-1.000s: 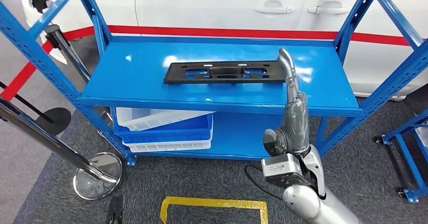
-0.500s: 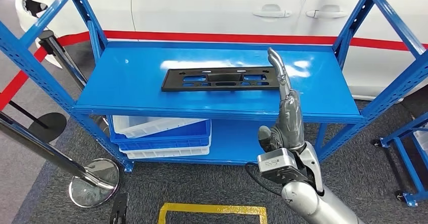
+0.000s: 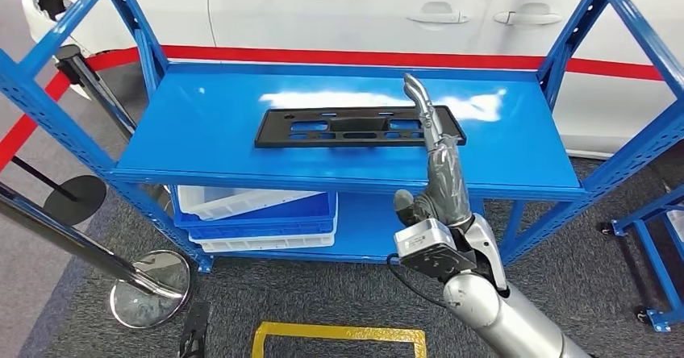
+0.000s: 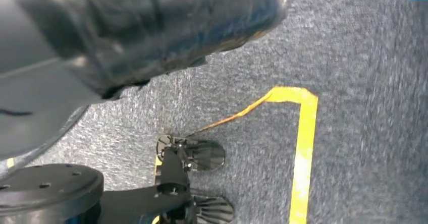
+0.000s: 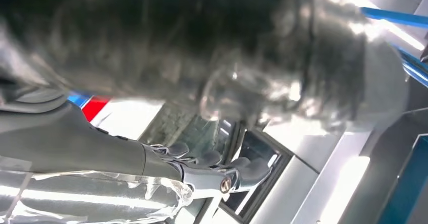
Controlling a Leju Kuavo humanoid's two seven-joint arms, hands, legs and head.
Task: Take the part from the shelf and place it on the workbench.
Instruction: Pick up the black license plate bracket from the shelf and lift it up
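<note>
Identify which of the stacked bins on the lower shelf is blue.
The middle bin is blue; it sits between a white bin nested above and another white one beneath it.

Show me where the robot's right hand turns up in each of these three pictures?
Head view: the right hand rises right of centre, fingers stretched over the black part on the blue shelf.
Left wrist view: not in it; carpet and yellow tape.
Right wrist view: the hand spans the picture, blurred.
Shared landmark: blue shelf frame.
</note>
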